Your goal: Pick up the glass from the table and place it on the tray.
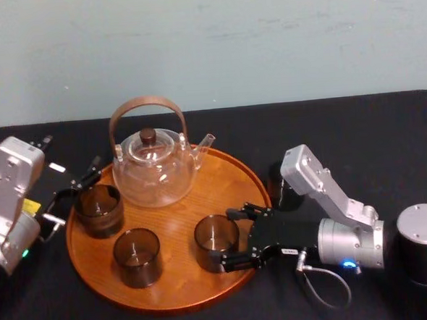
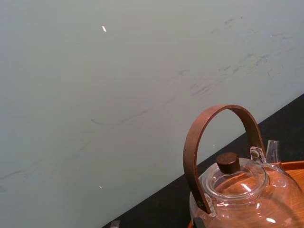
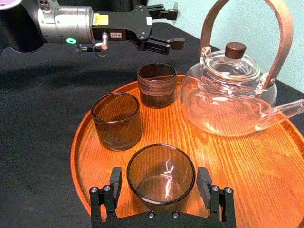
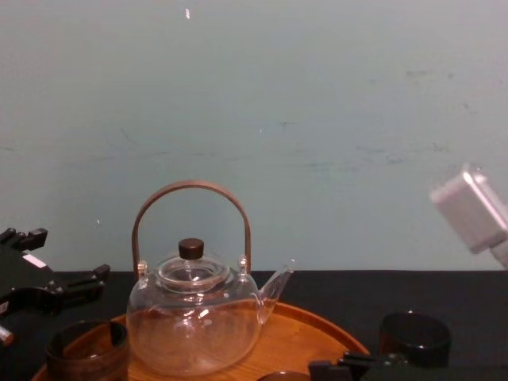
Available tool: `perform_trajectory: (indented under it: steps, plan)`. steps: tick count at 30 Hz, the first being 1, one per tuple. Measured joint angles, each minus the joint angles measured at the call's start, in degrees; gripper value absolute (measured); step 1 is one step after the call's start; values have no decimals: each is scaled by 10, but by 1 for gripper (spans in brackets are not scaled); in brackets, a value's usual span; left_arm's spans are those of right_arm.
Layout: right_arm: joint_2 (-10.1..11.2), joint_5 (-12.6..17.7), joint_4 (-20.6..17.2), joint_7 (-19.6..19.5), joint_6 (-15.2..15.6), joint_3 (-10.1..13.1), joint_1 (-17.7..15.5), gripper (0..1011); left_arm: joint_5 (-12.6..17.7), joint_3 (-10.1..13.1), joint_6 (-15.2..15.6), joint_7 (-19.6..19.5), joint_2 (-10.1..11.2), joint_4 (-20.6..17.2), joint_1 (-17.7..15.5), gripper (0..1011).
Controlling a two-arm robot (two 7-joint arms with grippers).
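Three dark glasses stand on the round wooden tray (image 1: 233,177) beside a clear teapot (image 1: 154,167). My right gripper (image 1: 236,236) reaches in from the right, open. Its fingers straddle the nearest glass (image 1: 214,236), which rests upright on the tray. In the right wrist view that glass (image 3: 160,173) sits between the two fingers (image 3: 114,183) with a thin gap on each side. My left gripper (image 1: 84,184) hovers open and empty at the tray's left rim, just behind another glass (image 1: 98,209). A third glass (image 1: 137,257) stands at the tray's front.
Behind my right arm a further dark glass (image 1: 282,188) stands on the black table (image 1: 357,133), off the tray. A silver-topped cylinder (image 1: 424,243) stands at the right edge. The teapot's tall wooden handle (image 1: 146,106) arches over the tray's back.
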Motion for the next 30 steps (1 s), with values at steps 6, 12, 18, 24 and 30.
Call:
perform_trajectory:
  steps: [6,12,18,24,30]
  plan:
    - [23,12,-22,5,-5,10,-17,1002,0,0,0,0,0,0,0,1001]
    - [50,26,-48,6,-17,27,-40,1002,0,0,0,0,0,0,0,1001]
    - [80,43,-73,6,-33,50,-67,1002,0,0,0,0,0,0,0,1001]
    - [110,64,-96,-5,-51,84,-102,1002,0,0,0,0,0,0,0,1001]
    - [127,80,-108,-30,-58,119,-134,1002,0,0,0,0,0,0,0,1001]
